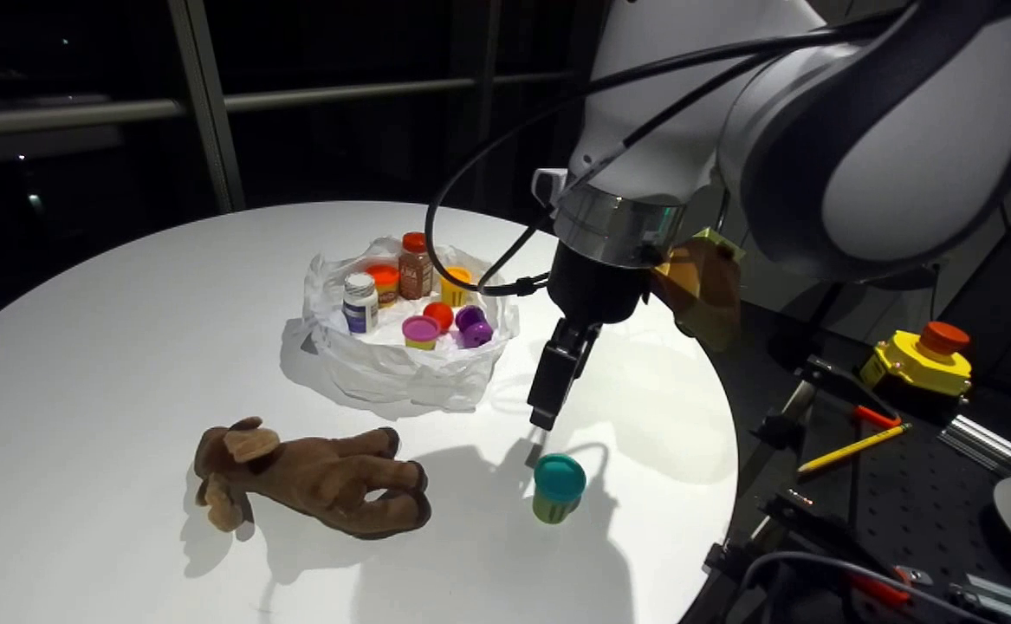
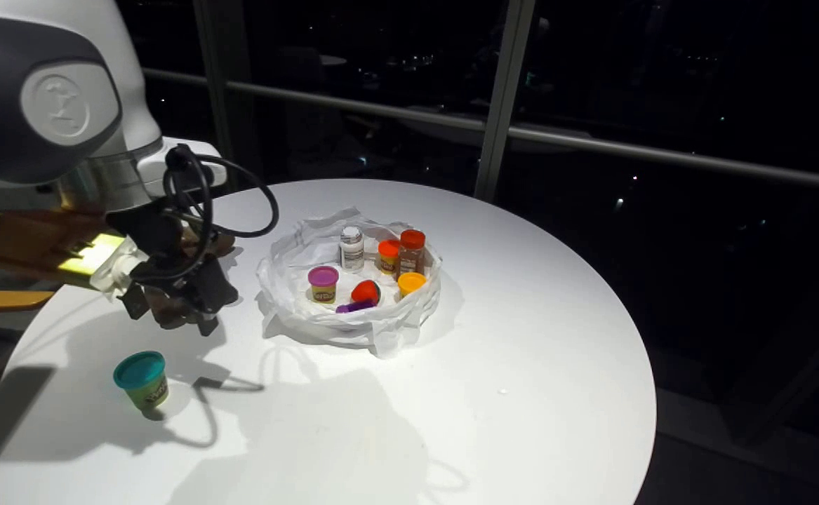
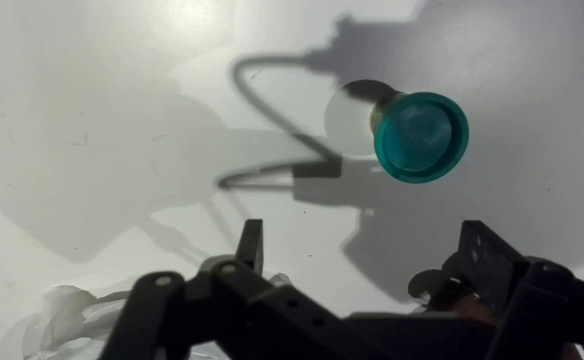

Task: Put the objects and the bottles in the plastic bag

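Right now your black two-fingered hand is hanging above the round white bench, released, its fingers standing wide apart with nothing between them. You are probably going for the small round tub with a teal plastic lid and a greenish body, which is standing upright on the bench, outside the crinkled, translucent white plastic bag. The coming move is turning on one offset: in the wrist view the tub is sitting ahead of the fingertips rather than between them, and off centre, toward the finger on that view's right. The bag is showing on the opposite side of the fingers from the tub. In both exterior views the fingertips are hovering higher than the lid and apart from it. Since the tub's long axis is running straight up from the bench, you are likely needing to carry the hand forward and sideways until the lid is lying midway between the fingers, before lowering. Meanwhile the brown plush toy is lying stretched out on the bench, apart from the tub, while the white bottle with a pale cap and the brown bottle with a red-orange cap are already standing in the bag
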Robot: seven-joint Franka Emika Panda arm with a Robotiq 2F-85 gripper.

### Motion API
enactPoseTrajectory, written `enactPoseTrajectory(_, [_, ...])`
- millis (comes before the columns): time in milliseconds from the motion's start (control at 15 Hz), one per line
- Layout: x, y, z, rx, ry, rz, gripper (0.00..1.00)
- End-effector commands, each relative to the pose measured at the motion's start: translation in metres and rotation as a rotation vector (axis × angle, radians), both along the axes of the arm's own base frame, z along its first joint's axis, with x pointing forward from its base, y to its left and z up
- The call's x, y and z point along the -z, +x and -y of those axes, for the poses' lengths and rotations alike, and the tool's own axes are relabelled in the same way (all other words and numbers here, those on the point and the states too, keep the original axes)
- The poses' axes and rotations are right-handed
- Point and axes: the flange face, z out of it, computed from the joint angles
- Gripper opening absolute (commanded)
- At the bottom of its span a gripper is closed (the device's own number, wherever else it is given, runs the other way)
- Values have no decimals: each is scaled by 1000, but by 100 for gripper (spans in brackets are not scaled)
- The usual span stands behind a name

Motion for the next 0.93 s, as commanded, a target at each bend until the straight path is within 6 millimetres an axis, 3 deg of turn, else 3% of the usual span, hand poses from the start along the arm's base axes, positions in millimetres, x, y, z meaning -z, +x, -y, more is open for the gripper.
enactPoseTrajectory(0, [-14,-16,-6,-33,22,37,100])
enactPoseTrajectory(867, [41,-20,-37,-197,17,-141,100])
